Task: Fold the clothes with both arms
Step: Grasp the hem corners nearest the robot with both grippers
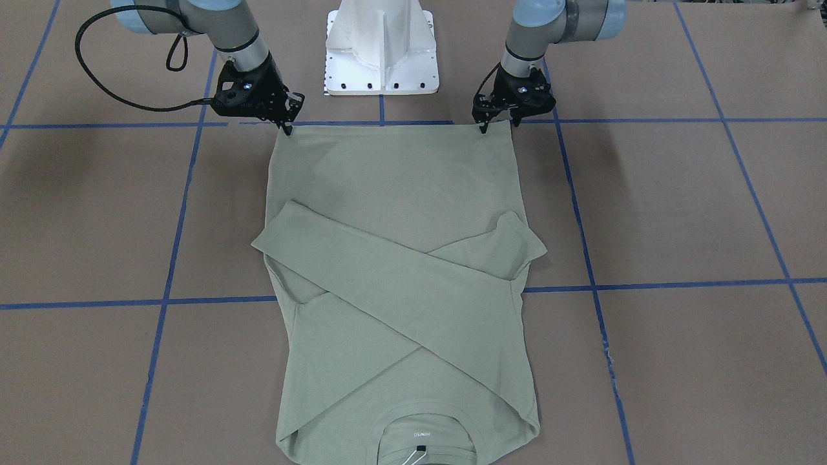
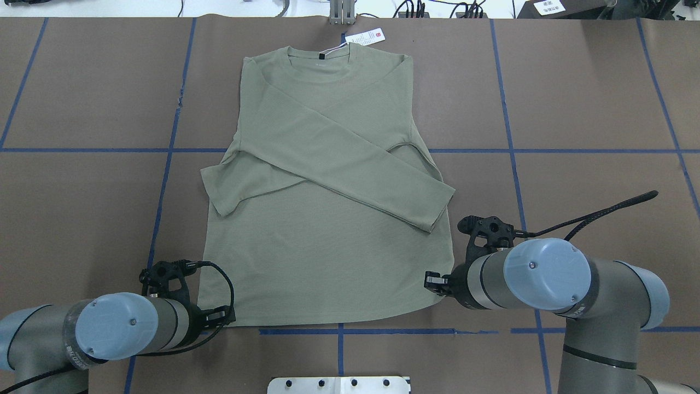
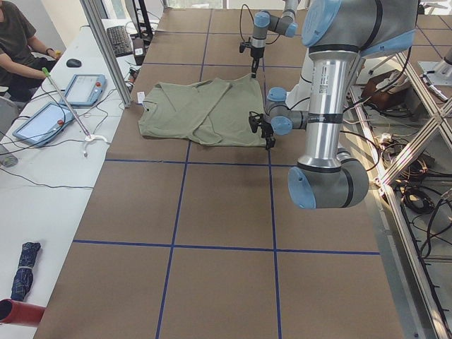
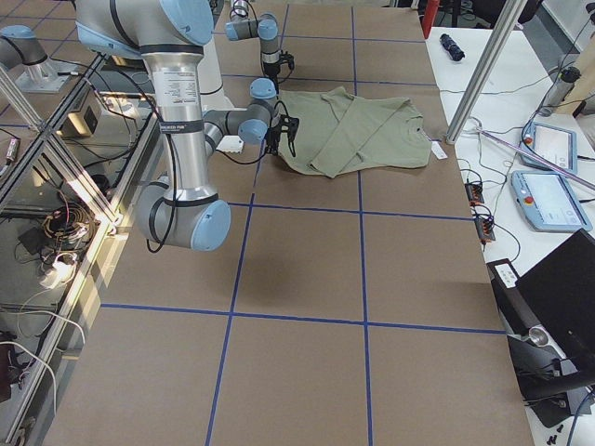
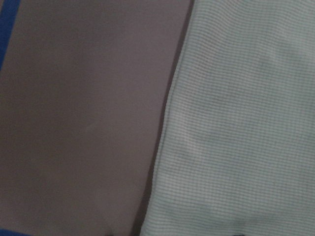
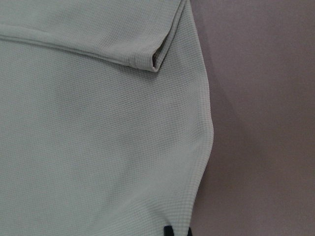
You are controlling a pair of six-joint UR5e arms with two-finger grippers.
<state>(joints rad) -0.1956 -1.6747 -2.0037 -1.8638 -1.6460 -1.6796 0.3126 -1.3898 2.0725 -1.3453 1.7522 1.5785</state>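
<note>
We see one sage-green long-sleeved knit shirt (image 2: 328, 257) lying flat on the brown bench (image 2: 574, 98), sleeves crossed, its long axis running outward from the hem to the far collar. Two tools, one at each near hem corner: the left tool (image 1: 498, 123) looks parted; the right tool (image 1: 289, 126) shows close tips, and we cannot tell whether it grips.
</note>
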